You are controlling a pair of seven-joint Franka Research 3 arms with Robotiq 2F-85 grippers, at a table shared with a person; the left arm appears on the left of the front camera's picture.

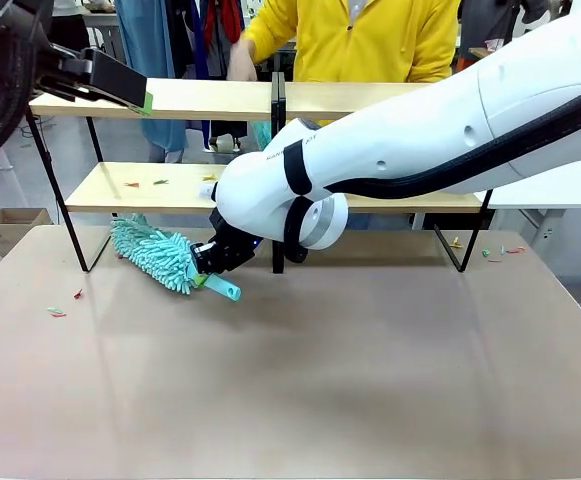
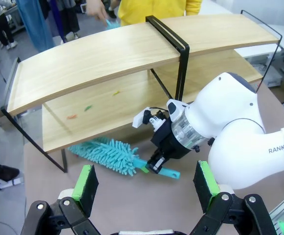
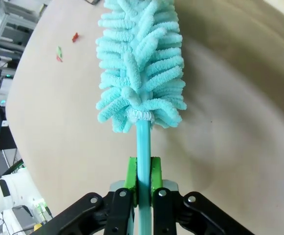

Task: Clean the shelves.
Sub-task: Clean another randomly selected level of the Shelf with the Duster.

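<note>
The shelves point(image 1: 220, 98) stand across the far side of the table, two light wooden boards on black frames, also seen in the left wrist view point(image 2: 107, 58). Small coloured scraps point(image 1: 145, 184) lie on the lower board point(image 2: 78, 111). My right gripper point(image 1: 215, 265) is shut on the handle of a teal fluffy duster point(image 1: 155, 255), whose head reaches in under the lower board's left part. The right wrist view shows the green pads point(image 3: 131, 178) clamped on the handle below the duster head point(image 3: 142, 63). My left gripper point(image 2: 145, 183) hovers open above the shelves' left end point(image 1: 135, 95).
A person in a yellow top stands behind the shelves, one hand point(image 1: 240, 65) near the top board. Scraps lie on the brown table at the left point(image 1: 55, 312) and beside the right frame point(image 1: 490, 252). A cardboard box point(image 1: 10, 222) sits on the floor at the left.
</note>
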